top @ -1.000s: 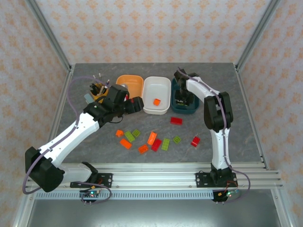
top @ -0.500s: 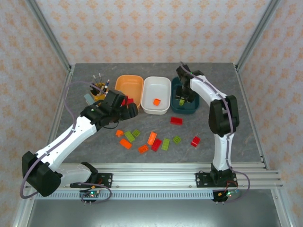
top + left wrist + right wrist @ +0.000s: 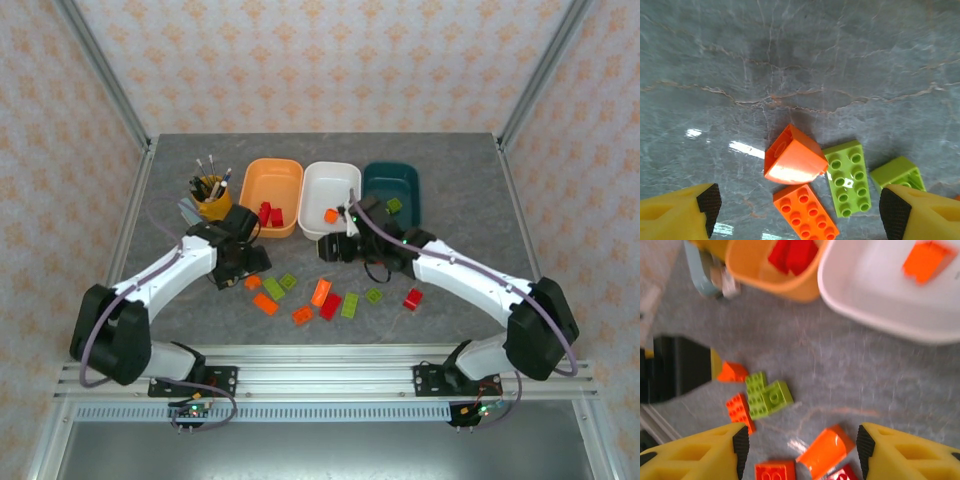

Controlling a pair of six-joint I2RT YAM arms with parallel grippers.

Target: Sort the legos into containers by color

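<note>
Jaws apart and empty on both grippers | left gripper (image 3: 799, 212): orange sloped plastic brick (image 3: 792, 161) and lime green studded brick (image 3: 847, 177) below | right gripper (image 3: 800, 441): orange wedge brick (image 3: 825, 451) below; white plastic tub (image 3: 865, 315) holding one orange brick (image 3: 927, 260) ahead; orange tub (image 3: 780, 290) with red bricks (image 3: 792, 252) ahead-left

A yellow cup (image 3: 211, 203) stands on the grey marbled table (image 3: 450, 150). Pens (image 3: 213, 172) stand upright inside the cup. A pale blue-grey item (image 3: 189, 210) lies just beside the cup, on its left. Patterned wall panels (image 3: 320, 60) rise behind the cup.
</note>
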